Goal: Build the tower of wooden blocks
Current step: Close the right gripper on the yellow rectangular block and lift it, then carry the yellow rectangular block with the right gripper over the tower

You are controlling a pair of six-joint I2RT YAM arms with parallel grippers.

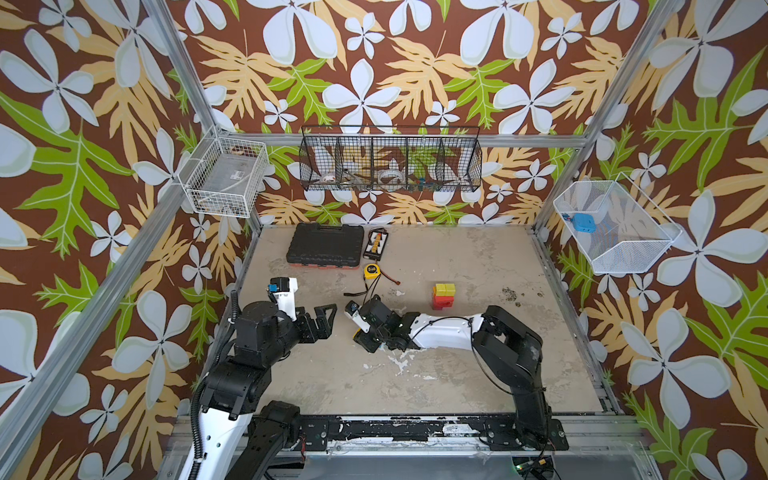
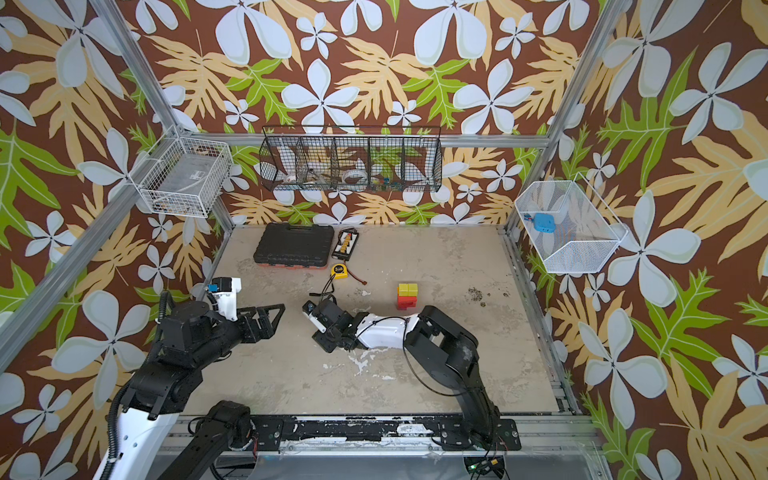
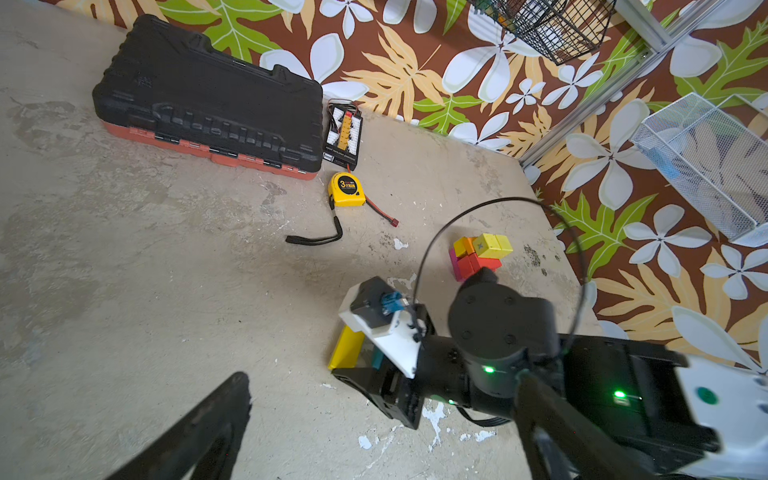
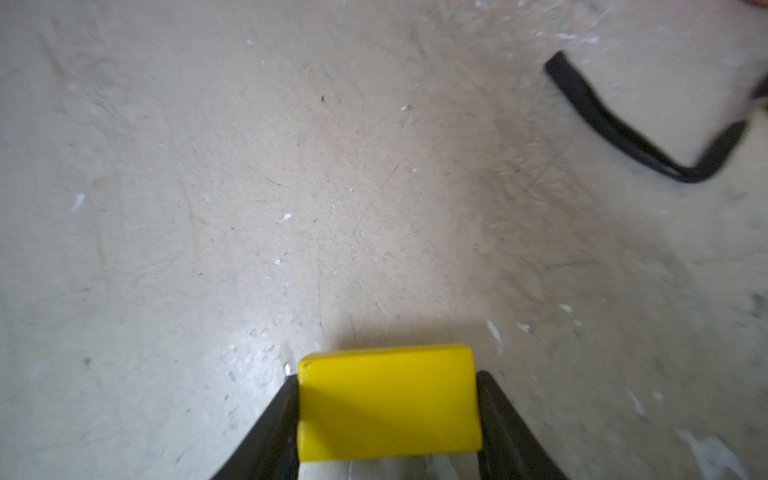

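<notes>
The tower stands right of the table's middle as a short stack, magenta and red below, orange and yellow on top. My right gripper reaches left across the middle, low over the table. It is shut on a yellow wood block, with a finger against each side. That yellow block rests at table level, and a teal piece shows beside it, mostly hidden. My left gripper hovers open and empty to its left.
A black tool case, a connector board and a yellow tape measure with a black strap lie at the back. Wire baskets hang on the walls. The right arm lies in front of the tower.
</notes>
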